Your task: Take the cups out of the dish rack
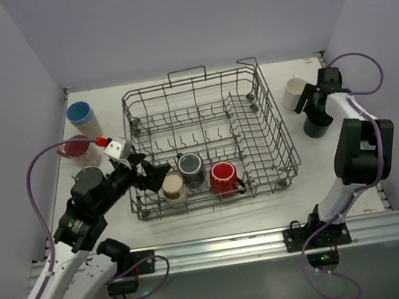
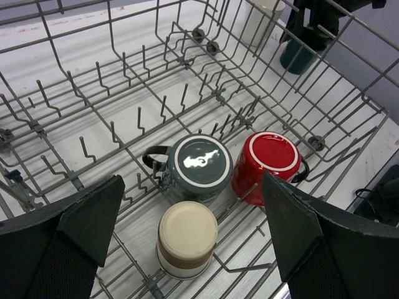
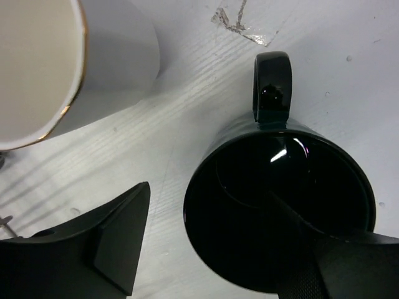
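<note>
Hovering, top: my left pincer [image 1: 149, 173] open at near-left corner of dish rack [image 1: 274, 119], right pincer [image 1: 314, 111] open over teal mug [image 1: 317, 130] on table [image 1: 217, 218] | left wrist: beige cup [image 2: 187, 240] between my fingers [image 2: 81, 218], grey mug [image 2: 199, 163] and red mug [image 2: 271, 159] just beyond, all in rack | right wrist: teal mug under one finger [image 3: 324, 261], cream cup [image 3: 37, 62] beyond-left

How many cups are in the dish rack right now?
3, upside down at the near end of the dish rack: beige cup nearest, dark grey mug behind it, red mug right of that. None appears hidden.
</note>
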